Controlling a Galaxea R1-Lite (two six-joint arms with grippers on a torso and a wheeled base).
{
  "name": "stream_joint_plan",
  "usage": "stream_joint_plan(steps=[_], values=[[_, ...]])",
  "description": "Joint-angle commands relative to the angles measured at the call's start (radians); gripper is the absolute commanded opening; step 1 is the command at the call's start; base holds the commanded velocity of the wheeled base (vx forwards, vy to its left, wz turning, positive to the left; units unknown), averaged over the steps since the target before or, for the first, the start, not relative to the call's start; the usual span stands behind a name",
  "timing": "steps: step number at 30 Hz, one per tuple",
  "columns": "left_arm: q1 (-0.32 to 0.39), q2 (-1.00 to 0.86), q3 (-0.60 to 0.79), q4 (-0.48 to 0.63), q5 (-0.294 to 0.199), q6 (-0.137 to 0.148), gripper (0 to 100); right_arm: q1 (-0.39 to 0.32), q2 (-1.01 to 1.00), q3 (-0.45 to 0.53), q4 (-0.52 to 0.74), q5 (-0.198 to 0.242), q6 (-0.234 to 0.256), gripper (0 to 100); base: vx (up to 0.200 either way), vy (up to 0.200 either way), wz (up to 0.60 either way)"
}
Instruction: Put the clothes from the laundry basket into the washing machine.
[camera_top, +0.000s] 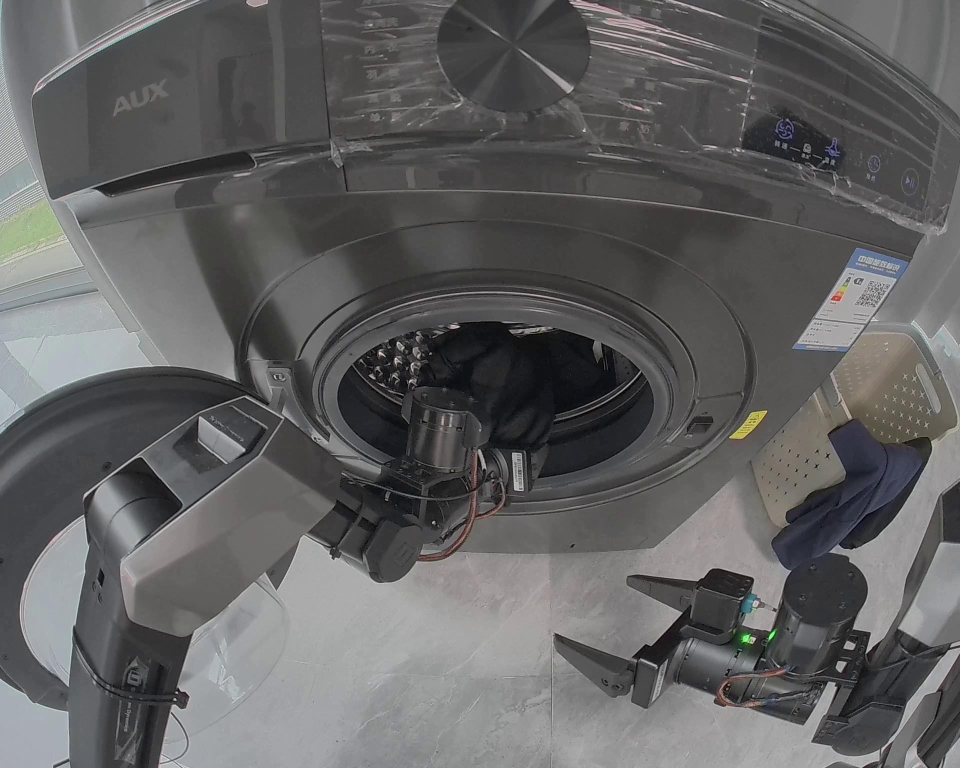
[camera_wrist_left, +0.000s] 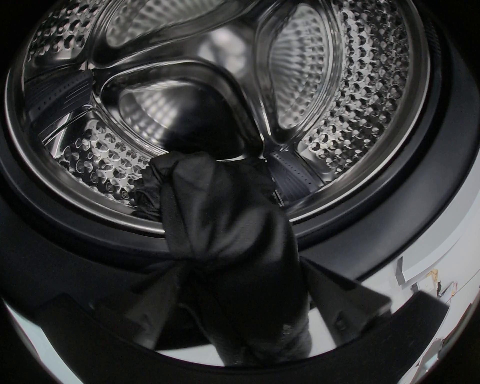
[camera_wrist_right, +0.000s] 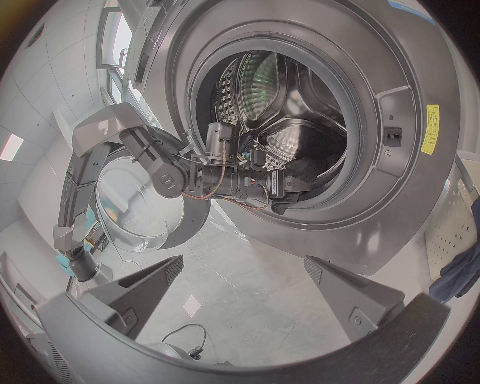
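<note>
– Progress, please: which step is in hand?

– Loading, I judge. The left claw (camera_wrist_left: 239, 280) sits at the near lower rim of the washing machine (camera_top: 600, 250) mouth. A black garment (camera_wrist_left: 220, 215) lies across that rim. Its far end is over the lip and inside the drum (camera_wrist_left: 300, 65), and its near end hangs out between the claw's fingers (camera_wrist_left: 345, 300).

– Clamped on it?

– No. In the left wrist view the fingers stand apart, one on each side of the cloth, so I take the cloth to be loose between them.

– And the right claw (camera_top: 595, 612)?

– Well above the floor (camera_top: 450, 650), near and to the right, well apart from the machine. Its fingers are spread and hold nothing.

– What remains?

– A navy garment (camera_top: 850, 490) draped over the rim of the laundry basket (camera_top: 890, 385), which stands on the right, just beside the machine. The door (camera_top: 60, 480) hangs open on the left.

– Next move?

– In my view the black garment needs to go farther into the drum, or it may slide back over the rim. The left claw should then back out without dragging the cloth along. The right claw is the nearer one to the navy piece and would have to go forward, right and down to reach it.
</note>
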Motion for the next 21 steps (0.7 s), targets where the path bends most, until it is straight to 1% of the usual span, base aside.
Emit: stream_joint_plan(steps=[1, 6, 7, 10, 11, 12, 14, 16, 19, 21], values=[[0.010, 0.031, -0.033, -0.015, 0.002, 0.002, 0, -0.003, 0.000, 0.000, -0.001, 0.000, 0.000, 100, 0.000, 0.000, 0.00], [0.008, 0.042, -0.079, -0.030, 0.005, -0.003, 0, -0.003, 0.001, 0.000, -0.001, 0.000, 0.000, 100, 0.000, 0.000, 0.00], [0.010, 0.043, -0.110, -0.050, 0.005, -0.007, 0, -0.003, 0.001, 0.000, -0.001, 0.000, 0.000, 100, 0.000, 0.000, 0.00], [0.010, 0.042, -0.145, -0.078, 0.006, -0.021, 0, -0.005, 0.000, 0.000, -0.001, 0.000, 0.000, 100, 0.000, 0.000, 0.00], [0.008, 0.042, -0.177, -0.108, 0.006, -0.047, 0, -0.005, 0.001, 0.000, -0.001, 0.000, 0.000, 100, 0.000, 0.000, 0.00], [0.008, 0.043, -0.193, -0.125, 0.006, -0.062, 0, -0.005, 0.001, 0.000, -0.001, 0.000, 0.000, 100, 0.000, 0.000, 0.00], [0.008, 0.056, -0.237, -0.159, 0.006, -0.081, 0, -0.003, 0.003, 0.000, -0.001, 0.000, 0.000, 100, 0.000, 0.000, 0.00], [0.008, 0.059, -0.242, -0.160, 0.006, -0.081, 0, -0.003, 0.003, -0.001, -0.001, 0.000, 0.000, 100, 0.000, 0.000, 0.00], [0.011, 0.091, -0.295, -0.196, 0.009, -0.081, 0, -0.003, 0.003, 0.000, -0.001, 0.000, 0.000, 100, 0.000, 0.000, 0.00], [0.011, 0.095, -0.297, -0.202, 0.012, -0.082, 0, -0.005, 0.003, 0.000, -0.001, 0.000, 0.000, 100, 0.000, 0.000, 0.00]])
